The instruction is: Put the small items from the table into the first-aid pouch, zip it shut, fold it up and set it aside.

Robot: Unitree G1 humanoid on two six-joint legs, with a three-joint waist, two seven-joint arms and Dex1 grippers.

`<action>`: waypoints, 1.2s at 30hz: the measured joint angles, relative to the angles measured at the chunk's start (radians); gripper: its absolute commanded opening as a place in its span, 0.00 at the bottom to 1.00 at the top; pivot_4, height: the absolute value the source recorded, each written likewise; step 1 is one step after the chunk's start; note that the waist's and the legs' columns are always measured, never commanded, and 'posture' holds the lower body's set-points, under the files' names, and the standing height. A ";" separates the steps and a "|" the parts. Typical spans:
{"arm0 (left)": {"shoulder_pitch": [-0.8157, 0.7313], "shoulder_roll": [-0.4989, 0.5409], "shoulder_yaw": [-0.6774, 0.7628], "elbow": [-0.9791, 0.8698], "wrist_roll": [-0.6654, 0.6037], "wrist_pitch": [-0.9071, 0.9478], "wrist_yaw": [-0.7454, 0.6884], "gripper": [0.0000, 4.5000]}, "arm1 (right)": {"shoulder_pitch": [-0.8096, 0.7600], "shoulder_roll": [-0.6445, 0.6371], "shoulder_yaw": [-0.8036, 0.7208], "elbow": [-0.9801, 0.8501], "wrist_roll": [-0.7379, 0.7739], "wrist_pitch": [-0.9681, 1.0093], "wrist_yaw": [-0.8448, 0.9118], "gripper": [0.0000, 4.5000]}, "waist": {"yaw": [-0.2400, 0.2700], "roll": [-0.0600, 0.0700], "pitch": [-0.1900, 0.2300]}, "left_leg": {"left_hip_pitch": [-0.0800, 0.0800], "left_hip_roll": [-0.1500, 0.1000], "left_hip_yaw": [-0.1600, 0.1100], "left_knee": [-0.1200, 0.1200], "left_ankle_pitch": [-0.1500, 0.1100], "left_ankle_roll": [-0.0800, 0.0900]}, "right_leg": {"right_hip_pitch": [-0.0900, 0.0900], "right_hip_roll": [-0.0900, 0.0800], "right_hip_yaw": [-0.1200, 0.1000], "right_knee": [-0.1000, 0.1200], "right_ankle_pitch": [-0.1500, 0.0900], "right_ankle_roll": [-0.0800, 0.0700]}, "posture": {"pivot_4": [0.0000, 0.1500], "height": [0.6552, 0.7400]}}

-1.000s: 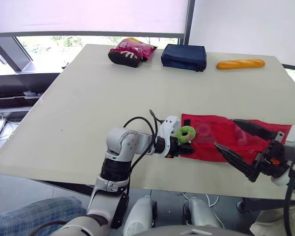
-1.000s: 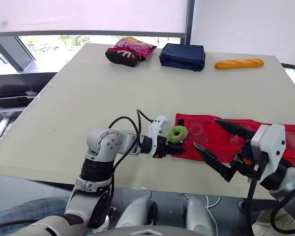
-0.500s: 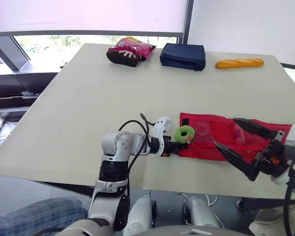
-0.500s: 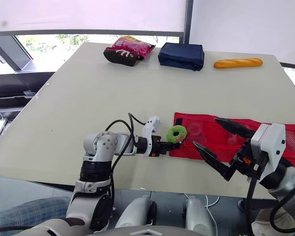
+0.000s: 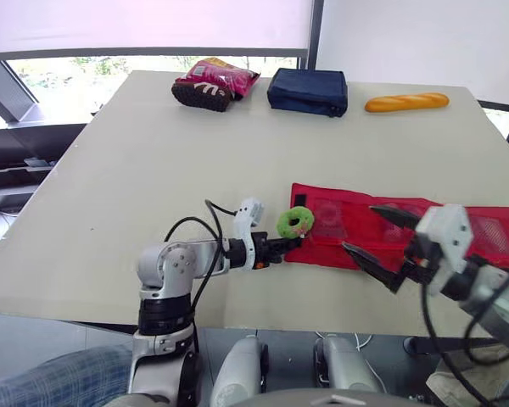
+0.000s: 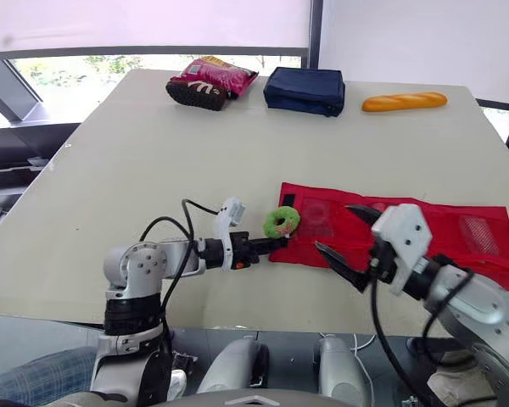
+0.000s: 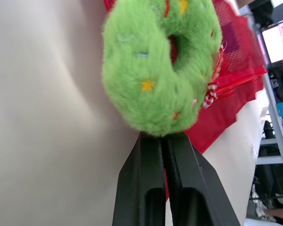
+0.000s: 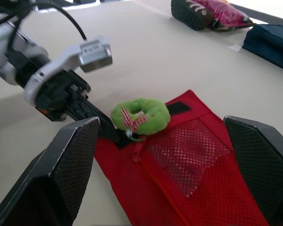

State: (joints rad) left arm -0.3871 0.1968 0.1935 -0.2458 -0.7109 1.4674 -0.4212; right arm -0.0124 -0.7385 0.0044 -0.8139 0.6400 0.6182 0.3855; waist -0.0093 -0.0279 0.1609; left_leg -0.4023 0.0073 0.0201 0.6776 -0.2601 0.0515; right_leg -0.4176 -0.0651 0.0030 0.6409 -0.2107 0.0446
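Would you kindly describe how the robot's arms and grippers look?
The left arm has rounded silver-grey joints, a looping black cable and a white wrist block; the right arm has a boxy white wrist. The left gripper and right gripper each have two tapered black fingers.

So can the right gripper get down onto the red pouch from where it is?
Probably yes. The right gripper hangs open just over the red pouch, with nothing between them. The left gripper, shut beside the green plush ring, is off at the pouch's left end.
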 measured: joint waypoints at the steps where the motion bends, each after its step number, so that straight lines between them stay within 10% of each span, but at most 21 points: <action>1: 0.009 0.005 0.004 -0.009 -0.003 -0.006 -0.005 0.01 | -0.055 0.016 0.050 0.035 -0.028 0.017 -0.001 1.00 | 0.000 0.000 0.001 | 0.000 0.000 0.000 0.000 0.000 0.000 | 0.000 0.000 -0.001 0.000 0.000 0.000 | 1.00 0.72; 16: 0.100 0.143 -0.115 -0.059 -0.011 -0.224 -0.106 0.01 | -0.505 0.390 0.254 0.410 -0.085 0.463 -0.100 1.00 | 0.007 0.001 0.004 | -0.015 -0.003 -0.002 0.000 0.002 -0.002 | -0.014 0.001 -0.005 0.001 0.003 -0.004 | 1.00 0.72; 22: 0.101 0.134 -0.116 -0.057 -0.011 -0.240 -0.094 0.00 | -0.535 0.419 0.280 0.435 -0.121 0.517 -0.109 0.60 | 0.003 0.002 0.005 | -0.015 -0.003 -0.003 0.000 0.002 -0.002 | -0.014 0.002 -0.006 0.001 0.005 -0.001 | 1.00 0.72; 27: 0.100 0.127 -0.115 -0.048 -0.011 -0.246 -0.079 0.00 | -0.533 0.411 0.284 0.422 -0.142 0.514 -0.104 0.07 | -0.001 0.002 0.005 | -0.015 -0.003 -0.003 0.000 0.002 -0.002 | -0.014 0.003 -0.006 0.001 0.006 0.000 | 1.00 0.72; 36: 0.079 0.101 -0.082 -0.017 -0.025 -0.246 -0.039 0.00 | -0.441 0.423 0.116 0.330 -0.099 0.496 -0.083 0.02 | -0.001 0.002 0.005 | -0.015 -0.003 -0.003 0.000 0.002 -0.002 | -0.014 0.004 -0.005 0.002 0.006 0.001 | 1.00 0.72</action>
State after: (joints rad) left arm -0.3085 0.2975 0.1111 -0.2629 -0.7358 1.2213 -0.4606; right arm -0.4531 -0.3160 0.1201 -0.4838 0.5410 1.1143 0.3029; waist -0.0108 -0.0262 0.1654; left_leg -0.4170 0.0046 0.0173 0.6775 -0.2583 0.0494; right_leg -0.4316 -0.0615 -0.0024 0.6425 -0.2049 0.0452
